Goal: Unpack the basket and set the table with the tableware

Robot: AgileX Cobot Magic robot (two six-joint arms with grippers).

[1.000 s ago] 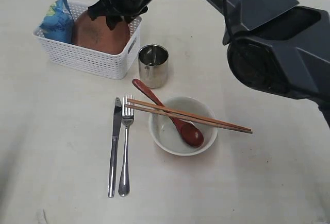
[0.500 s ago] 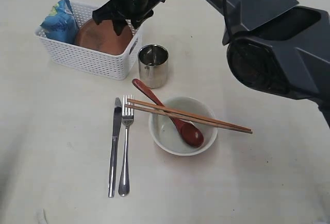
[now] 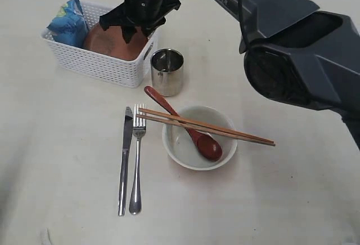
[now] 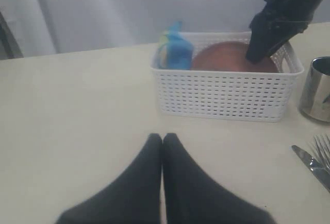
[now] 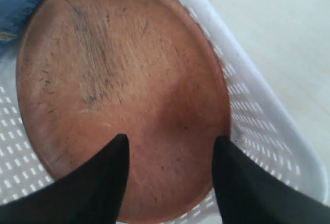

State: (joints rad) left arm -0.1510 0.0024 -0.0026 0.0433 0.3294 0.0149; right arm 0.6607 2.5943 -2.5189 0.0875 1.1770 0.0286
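The right gripper has moved rightward over the reddish-brown plate, which now leans lower in the white basket; the basket and its blue snack bag have slid slightly right

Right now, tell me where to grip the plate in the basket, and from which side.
Pinch the plate rim nearest the steel cup, coming from above: it lies tilted in the basket, that edge is exposed, and the snack bag crowds the opposite side.
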